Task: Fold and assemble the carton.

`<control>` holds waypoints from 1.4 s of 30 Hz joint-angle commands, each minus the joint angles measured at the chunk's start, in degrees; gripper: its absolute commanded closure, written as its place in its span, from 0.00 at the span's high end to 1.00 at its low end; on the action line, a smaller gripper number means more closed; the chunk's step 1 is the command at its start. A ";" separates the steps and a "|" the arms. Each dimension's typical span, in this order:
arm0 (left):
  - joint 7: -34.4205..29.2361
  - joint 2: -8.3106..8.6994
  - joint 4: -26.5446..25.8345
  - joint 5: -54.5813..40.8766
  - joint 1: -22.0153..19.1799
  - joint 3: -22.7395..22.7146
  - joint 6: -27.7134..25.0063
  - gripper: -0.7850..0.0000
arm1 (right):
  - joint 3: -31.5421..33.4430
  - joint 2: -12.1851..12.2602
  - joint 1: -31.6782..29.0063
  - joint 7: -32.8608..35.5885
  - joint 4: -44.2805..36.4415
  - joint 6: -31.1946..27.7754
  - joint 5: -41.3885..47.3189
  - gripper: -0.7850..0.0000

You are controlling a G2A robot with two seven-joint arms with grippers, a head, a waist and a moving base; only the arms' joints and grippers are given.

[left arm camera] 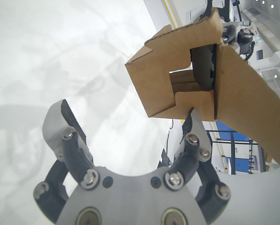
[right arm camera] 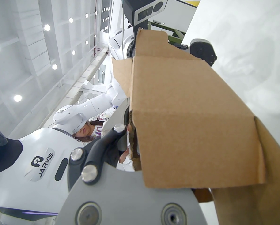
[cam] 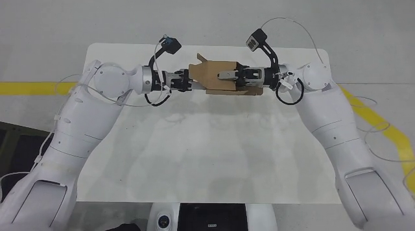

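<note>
White bench (cam: 214, 166) on grey floor, yellow floor line (cam: 26, 88) running off both sides. Both arms come in from the sides and meet over the far middle of the bench.

Carton (cam: 214, 75): brown cardboard, partly folded, held up off the bench between the two claws. In the left wrist view the carton (left arm camera: 158, 71) shows its open end, with notched flaps around the opening and one long panel running out toward the camera side. In the top view one flap (cam: 204, 59) sticks out on the far side. In the right wrist view the carton (right arm camera: 189, 122) sits close in front of the wrist, a creased panel facing the camera, with the bench (right arm camera: 247, 24) behind it.

Left claw (left arm camera: 128, 106): spread wide, pinching nothing. One fingertip (left arm camera: 191, 118) touches the carton's lower edge; the other finger (left arm camera: 67, 115) is clear of the cardboard, with bare bench (left arm camera: 60, 47) behind it. In the top view the left claw (cam: 188, 80) is at the carton's left end.

Right claw (cam: 227, 75): pressed together on a carton wall. A dark ribbed pad (left arm camera: 202, 66) shows inside the opening, flat against the panel. The second finger is hidden by cardboard.
</note>
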 commanded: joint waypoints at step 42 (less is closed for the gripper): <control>1.25 0.35 3.90 0.10 -0.52 -1.64 -1.23 1.00 | -1.93 -0.38 0.04 9.44 2.21 5.20 2.20 0.00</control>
